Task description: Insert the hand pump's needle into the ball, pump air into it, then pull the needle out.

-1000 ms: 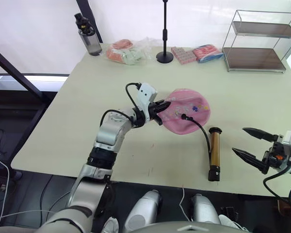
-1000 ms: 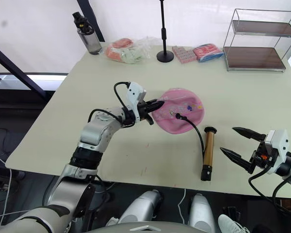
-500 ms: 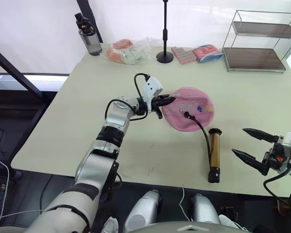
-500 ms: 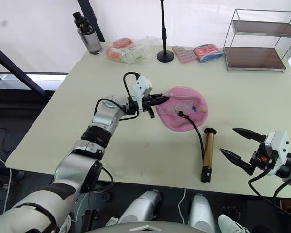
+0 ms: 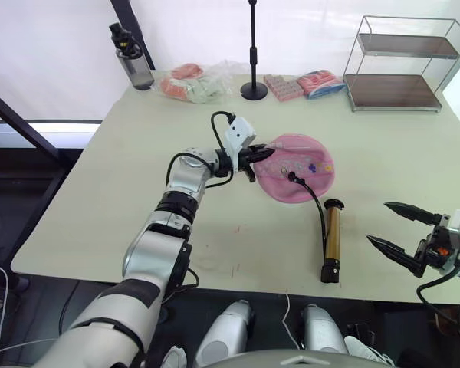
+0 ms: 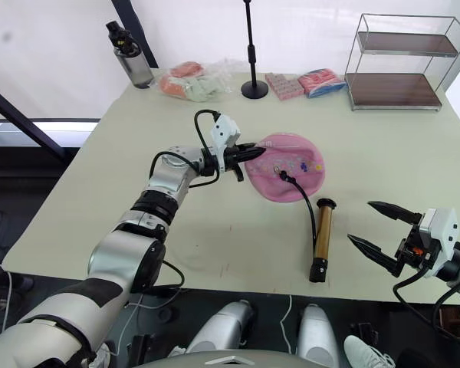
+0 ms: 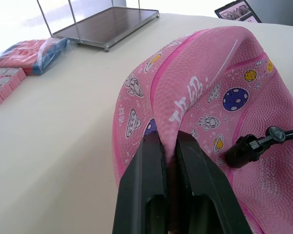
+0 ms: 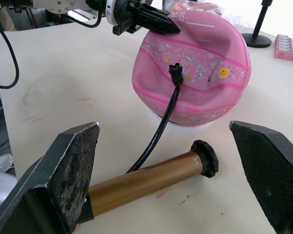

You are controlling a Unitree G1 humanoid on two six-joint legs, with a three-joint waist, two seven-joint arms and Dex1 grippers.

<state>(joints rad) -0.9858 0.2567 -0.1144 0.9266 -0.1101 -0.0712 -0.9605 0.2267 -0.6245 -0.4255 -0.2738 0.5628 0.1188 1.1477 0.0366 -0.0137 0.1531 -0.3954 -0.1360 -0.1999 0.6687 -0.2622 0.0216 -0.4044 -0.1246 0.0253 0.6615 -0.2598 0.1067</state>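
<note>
Pinching: the left pincer [image 7: 168, 161] is closed on a raised fold at the rim of the flattish pink rubber ball [image 5: 295, 178] printed with small colourful pictures.
Ball's place: mid-counter, on the pale beige counter [image 5: 215, 230], with its gripped edge lifted.
Needle: the thin metal needle itself is hidden; the black hose fitting [image 8: 176, 73] sits against the ball's upper face, so it appears inserted.
Pump: the slim bronze-gold hand pump [image 5: 330, 239] with black end caps lies flat just beside the ball, joined to it by the thin black hose [image 5: 316, 201].
Right pincer: the right pincer [image 5: 396, 231] hangs wide open and empty near the counter's near edge, apart from the pump.
Step judged: holding the ball steady while the pump waits to be worked; no air seems to be in yet.
Risk one: the pinched fold could slip free, since soft rubber gives little to hold.
Risk two: dragging the pump could tug the hose and pull the needle out early.
Risk three: the round pump body may roll under a one-sided touch.
</note>
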